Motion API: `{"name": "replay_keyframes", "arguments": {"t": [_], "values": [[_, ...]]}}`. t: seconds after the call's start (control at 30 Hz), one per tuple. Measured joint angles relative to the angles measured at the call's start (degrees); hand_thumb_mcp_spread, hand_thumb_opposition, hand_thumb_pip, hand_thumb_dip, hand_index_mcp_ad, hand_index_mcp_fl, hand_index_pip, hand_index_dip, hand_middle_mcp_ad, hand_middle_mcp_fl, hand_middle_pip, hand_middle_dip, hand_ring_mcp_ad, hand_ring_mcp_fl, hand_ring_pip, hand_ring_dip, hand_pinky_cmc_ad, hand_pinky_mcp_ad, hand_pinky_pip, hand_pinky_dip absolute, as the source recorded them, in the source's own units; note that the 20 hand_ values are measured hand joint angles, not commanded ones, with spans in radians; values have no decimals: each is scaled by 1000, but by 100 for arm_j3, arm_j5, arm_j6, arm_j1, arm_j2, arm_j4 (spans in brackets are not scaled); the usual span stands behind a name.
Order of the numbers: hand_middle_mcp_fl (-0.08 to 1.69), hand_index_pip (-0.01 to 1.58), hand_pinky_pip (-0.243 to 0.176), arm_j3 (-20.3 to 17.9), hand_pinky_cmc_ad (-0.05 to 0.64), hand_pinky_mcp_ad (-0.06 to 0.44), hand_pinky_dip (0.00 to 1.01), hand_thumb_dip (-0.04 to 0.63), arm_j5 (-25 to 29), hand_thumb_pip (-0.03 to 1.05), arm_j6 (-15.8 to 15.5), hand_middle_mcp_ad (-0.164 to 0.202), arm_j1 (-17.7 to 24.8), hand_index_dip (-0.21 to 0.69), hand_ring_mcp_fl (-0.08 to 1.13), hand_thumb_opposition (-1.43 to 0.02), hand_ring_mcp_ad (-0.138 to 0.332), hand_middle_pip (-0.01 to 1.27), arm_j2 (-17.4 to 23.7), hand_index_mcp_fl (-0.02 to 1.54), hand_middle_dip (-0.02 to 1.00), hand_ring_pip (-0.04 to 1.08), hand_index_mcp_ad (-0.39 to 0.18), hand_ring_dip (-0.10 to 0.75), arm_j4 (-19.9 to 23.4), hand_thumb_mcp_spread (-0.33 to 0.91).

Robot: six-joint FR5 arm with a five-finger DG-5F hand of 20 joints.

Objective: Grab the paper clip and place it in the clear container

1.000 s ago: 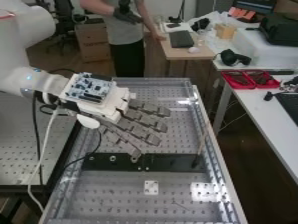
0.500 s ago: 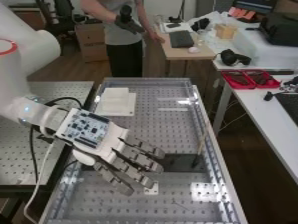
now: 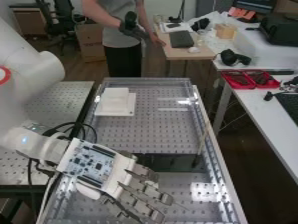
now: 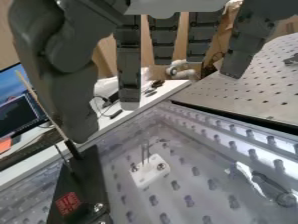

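The hand point(image 3: 118, 176), low in the high view, is open, fingers nearly straight, gripping nothing. Past its fingertips, near the small white plate point(image 4: 150, 171), lies a thin wire point(image 4: 159, 142), probably the paper clip. Approach seems underway; next, lower and pinch.

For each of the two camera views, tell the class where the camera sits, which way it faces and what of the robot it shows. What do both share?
High view: fixed above the bench's near end, slanting down along it; shows the white robot arm and its grey-fingered white hand.
Wrist view: on the arm's wrist, looking past the hand's own fingers at a small white block with metal pins.
Shared: the black plate and thin wooden stick.
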Motion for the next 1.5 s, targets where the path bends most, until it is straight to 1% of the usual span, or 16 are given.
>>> {"name": "replay_keyframes", "arguments": {"t": [0.2, 0.23, 0.3, 0.4, 0.53, 0.57, 0.7, 0.8, 0.83, 0.87, 0.9, 1.07, 1.13, 1.23, 1.33, 1.5], "values": [[0, 1230, -91, 331, 361, 309, 358, 251, -280, 641, -4, 87, -151, 37, 0, -803, 155, 138, -250, 89, 155, 103, -73, 87, -37, 389], [3, 1246, -91, 398, 367, 302, 351, 251, -349, 641, -7, 87, -179, 31, 0, -803, 155, 138, -307, 91, 155, 103, -73, 87, -52, 391], [3, 1316, -91, 456, 346, 291, 346, 251, -403, 641, -14, 86, -201, 47, 0, -803, 155, 138, -355, 86, 155, 103, -73, 87, -67, 401], [0, 1361, -91, 595, 346, 291, 314, 262, -557, 641, -64, 86, -257, 82, 0, -820, 154, 134, -464, 84, 161, 103, -75, 87, -102, 428], [21, 1428, -91, 737, 349, 291, 283, 269, -763, 641, -225, 86, -321, 127, 0, -822, 154, 136, -569, 106, 166, 103, -98, 87, -149, 422], [24, 1443, -91, 742, 349, 291, 279, 269, -769, 641, -230, 87, -323, 126, 0, -819, 154, 136, -572, 108, 166, 103, -101, 87, -151, 415], [24, 1473, -75, 892, 347, 298, 239, 265, -970, 641, -361, 86, -393, 140, 0, -834, 145, 136, -684, 122, 166, 103, -105, 87, -213, 454], [24, 1489, -73, 981, 347, 278, 222, 284, -1066, 641, -393, 84, -424, 155, 0, -836, 145, 136, -756, 136, 166, 103, -106, 87, -255, 456], [21, 1494, -75, 1026, 340, 278, 209, 284, -1112, 641, -407, 84, -437, 175, 0, -846, 143, 136, -794, 134, 166, 103, -106, 87, -280, 457], [21, 1506, -63, 1039, 339, 278, 209, 284, -1128, 641, -410, 84, -441, 171, 0, -846, 147, 136, -806, 131, 166, 103, -112, 87, -288, 457], [24, 1513, -58, 1084, 332, 278, 209, 284, -1181, 641, -423, 84, -455, 188, 0, -846, 143, 136, -847, 134, 164, 103, -112, 87, -314, 457], [21, 1508, -58, 1207, 333, 276, 194, 284, -1360, 641, -498, 84, -505, 187, 0, -848, 143, 134, -944, 140, 168, 103, -113, 87, -379, 457], [24, 1527, -58, 1249, 333, 276, 190, 300, -1426, 641, -533, 87, -522, 194, 0, -845, 148, 138, -974, 143, 169, 103, -122, 87, -400, 456], [24, 1529, -54, 1287, 332, 278, 190, 300, -1494, 641, -550, 84, -543, 199, 0, -848, 127, 138, -1007, 147, 169, 101, -122, 87, -405, 457], [24, 1529, -44, 1299, 330, 278, 195, 300, -1531, 641, -540, 84, -560, 202, 0, -848, 127, 138, -1030, 147, 171, 108, -122, 93, -364, 457], [24, 1529, -44, 1311, 330, 278, 195, 300, -1554, 641, -499, 84, -573, 199, 0, -864, 127, 138, -1062, 157, 171, 108, -127, 94, -326, 464]]}}
